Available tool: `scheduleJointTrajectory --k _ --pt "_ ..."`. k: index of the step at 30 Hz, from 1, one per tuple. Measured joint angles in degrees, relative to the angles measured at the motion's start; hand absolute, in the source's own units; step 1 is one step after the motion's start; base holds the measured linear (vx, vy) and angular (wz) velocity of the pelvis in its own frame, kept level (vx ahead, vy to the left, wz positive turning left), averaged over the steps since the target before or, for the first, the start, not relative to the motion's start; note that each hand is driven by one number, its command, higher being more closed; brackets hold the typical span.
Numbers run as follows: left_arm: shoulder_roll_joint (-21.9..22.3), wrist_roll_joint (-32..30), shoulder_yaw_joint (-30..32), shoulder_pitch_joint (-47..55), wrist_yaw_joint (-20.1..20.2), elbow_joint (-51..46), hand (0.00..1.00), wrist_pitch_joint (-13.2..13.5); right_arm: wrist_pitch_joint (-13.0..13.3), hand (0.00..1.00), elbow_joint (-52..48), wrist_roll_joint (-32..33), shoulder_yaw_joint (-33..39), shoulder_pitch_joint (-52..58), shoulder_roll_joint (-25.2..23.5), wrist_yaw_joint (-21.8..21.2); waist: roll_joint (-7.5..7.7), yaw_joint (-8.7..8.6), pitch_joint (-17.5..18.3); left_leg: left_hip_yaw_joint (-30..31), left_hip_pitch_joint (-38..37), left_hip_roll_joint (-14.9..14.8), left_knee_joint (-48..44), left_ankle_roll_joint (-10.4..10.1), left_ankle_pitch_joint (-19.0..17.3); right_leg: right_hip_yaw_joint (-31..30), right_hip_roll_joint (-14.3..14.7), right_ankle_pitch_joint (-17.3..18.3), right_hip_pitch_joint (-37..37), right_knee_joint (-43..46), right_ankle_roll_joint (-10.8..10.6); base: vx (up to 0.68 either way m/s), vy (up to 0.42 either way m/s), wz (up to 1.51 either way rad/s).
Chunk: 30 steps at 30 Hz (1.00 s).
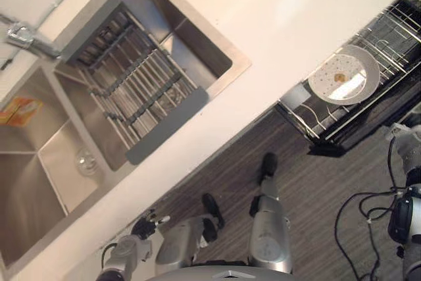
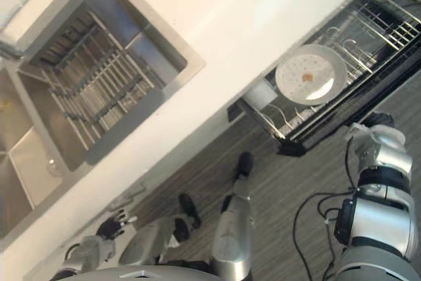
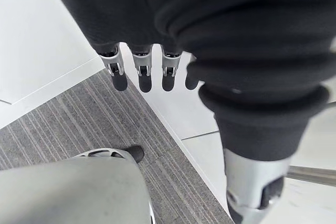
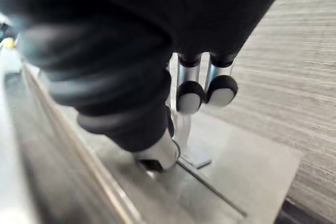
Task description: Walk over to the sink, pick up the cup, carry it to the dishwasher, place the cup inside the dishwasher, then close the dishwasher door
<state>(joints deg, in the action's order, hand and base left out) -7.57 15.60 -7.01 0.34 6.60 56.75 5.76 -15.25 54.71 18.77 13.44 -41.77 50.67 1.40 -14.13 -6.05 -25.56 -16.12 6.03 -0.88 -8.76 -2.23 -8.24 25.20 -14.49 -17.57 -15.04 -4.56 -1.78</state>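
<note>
A clear glass cup [image 1: 85, 161] stands on the floor of the steel sink [image 1: 39, 129], in the basin at the far left. My left hand [image 3: 143, 69] hangs low beside the white counter front, fingers relaxed and holding nothing; it also shows at the lower left as left hand [image 1: 146, 225]. My right hand [image 4: 189, 95] hangs with closed, empty fingers above the grey dishwasher door [image 4: 236, 171]. From the head it shows as right hand [image 2: 368, 139], just below the pulled-out dishwasher rack [image 1: 388, 37]. Both hands are far from the cup.
A slatted drying rack [image 1: 131, 83] spans the sink's right basin, with a faucet [image 1: 26, 37] at the back. A speckled white plate [image 1: 343, 75] stands in the dishwasher rack. The white counter [image 1: 296, 4] runs between sink and dishwasher. Grey striped floor [image 1: 316, 189] lies below.
</note>
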Motion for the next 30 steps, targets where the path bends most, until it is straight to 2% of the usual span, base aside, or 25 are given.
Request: scheduleJointTrajectory --k 1,2,4,7,9,10,13,17,19,21,22,24,26,27,30 --pt "0.4 0.0 0.0 0.0 0.0 0.0 0.0 0.2 0.0 1.0 0.1 -2.1 -1.8 -1.8 0.3 -0.6 -0.87 0.37 -0.3 1.3 0.0 -0.1 0.1 -0.5 0.4 1.6 -0.2 0.3 0.9 0.0 0.0 -0.09 -0.08 0.52" --pt "0.7 0.0 0.0 0.3 0.0 -0.1 0.0 0.3 0.0 1.0 0.3 -4.1 -3.8 -3.2 0.5 -1.8 -1.34 1.52 0.0 2.2 0.1 -0.1 0.6 -0.7 1.0 2.7 -0.3 0.4 1.2 0.0 0.2 -0.08 -0.081 0.46" --pt "0.8 -0.1 0.0 0.7 0.1 -0.3 0.0 0.4 0.0 1.0 0.6 -7.1 -6.9 -5.8 -0.3 -4.2 -1.37 2.72 0.0 3.4 -0.1 -0.2 2.1 -0.6 2.2 4.4 -0.4 0.7 1.5 0.3 0.7 -0.07 -0.084 0.38" --pt "0.9 -0.2 0.0 1.6 0.1 -2.1 0.0 0.5 0.3 1.0 3.1 -10.4 -9.0 -9.5 -2.3 -6.3 -1.45 3.26 0.1 5.2 -0.7 -0.7 4.3 -1.3 5.1 7.9 -0.9 1.9 2.5 2.0 1.3 -0.06 -0.079 0.61" --pt "1.0 -0.2 0.0 1.5 0.1 -2.2 0.0 0.5 -0.1 1.0 4.3 -11.7 -11.2 -10.9 -3.8 -8.1 -1.49 4.67 0.1 5.5 -2.2 -1.0 6.1 -1.5 7.0 9.6 -1.5 2.8 3.1 3.8 1.8 -0.07 -0.042 0.38" --pt "1.1 -1.1 0.1 1.7 0.1 -2.2 0.0 0.4 -0.1 0.0 7.0 -12.8 -11.8 -11.0 -4.6 -9.1 -1.5 5.01 0.1 6.2 -2.4 -0.9 6.7 -1.5 7.5 10.2 -2.0 3.7 3.3 5.0 1.5 -0.07 -0.021 0.23" --pt "1.2 -1.8 0.2 2.1 0.1 -2.3 0.0 0.1 0.3 0.0 6.8 -14.2 -12.7 -11.3 -8.5 -11.0 -1.82 5.25 0.4 6.6 -3.2 -0.7 8.1 -1.5 8.6 10.7 -2.4 4.3 3.4 5.8 2.0 -0.05 -0.012 0.11" --pt "1.7 -2.0 0.4 2.7 0.6 -4.3 0.0 -0.2 -0.2 0.0 6.9 -14.7 -12.5 -11.2 -9.3 -10.6 -2.26 5.36 0.7 6.4 -3.9 -1.2 8.7 -1.6 9.4 11.6 -2.1 4.4 4.5 5.5 2.2 -0.03 -0.039 0.08" --pt "2.0 -2.2 0.4 2.7 1.0 -4.4 0.0 -0.2 -0.2 0.0 6.5 -14.5 -11.5 -10.8 -9.6 -10.1 -2.47 5.34 0.9 5.3 -5.0 -2.0 9.1 -1.7 9.7 11.6 -1.4 4.4 5.4 4.9 2.2 0.0 -0.063 -0.07" --pt "2.2 -2.2 0.8 2.9 1.2 -4.3 0.0 -0.1 0.3 0.0 1.4 -13.6 -9.3 -6.5 -10.0 -9.2 -2.67 5.24 1.3 4.9 -5.3 -2.8 8.8 -2.3 9.5 11.8 0.0 4.4 7.0 2.3 2.1 0.03 -0.071 -0.06" --pt "2.2 -2.2 1.7 3.4 1.2 -4.2 0.0 -0.1 1.5 0.0 -2.7 -11.3 -6.7 -2.1 -11.3 -8.0 -2.47 5.15 2.2 4.4 -5.5 -3.4 8.8 -2.6 9.4 11.8 1.4 4.3 7.7 0.3 2.1 0.07 -0.092 -0.13" --pt "2.2 -2.2 3.0 4.1 1.1 -3.2 0.0 0.0 3.7 0.0 -8.1 -8.8 -3.1 5.6 -14.7 -5.5 -1.96 4.98 3.6 3.3 -6.4 -4.5 8.7 -3.2 8.9 11.7 2.6 4.3 8.4 -0.3 2.1 0.1 -0.098 -0.17" --pt "2.4 -2.2 4.7 5.9 1.0 -2.9 0.0 0.4 6.3 0.0 -13.2 -6.5 1.6 17.8 -21.3 -1.7 0.06 4.47 6.8 2.5 -7.4 -6.3 7.8 -4.4 7.5 11.3 4.2 4.9 9.4 -0.5 2.1 0.17 -0.105 -0.23" --pt "2.4 -2.2 5.1 6.4 0.8 -2.0 0.0 0.8 7.8 0.0 -13.3 -5.5 3.6 23.4 -25.0 0.4 1.13 4.23 8.6 1.6 -8.2 -7.3 7.7 -4.9 6.8 10.8 5.1 5.5 9.9 -0.5 2.1 0.17 -0.095 -0.29" --pt "3.4 -2.2 7.2 6.5 -0.1 -1.0 0.0 1.5 10.5 0.0 -10.2 -5.4 7.8 33.4 -31.1 2.7 3.27 3.12 10.8 0.4 -10.5 -8.7 7.7 -5.8 5.6 10.2 6.6 6.3 11.9 -0.5 1.9 0.11 -0.042 -0.21"
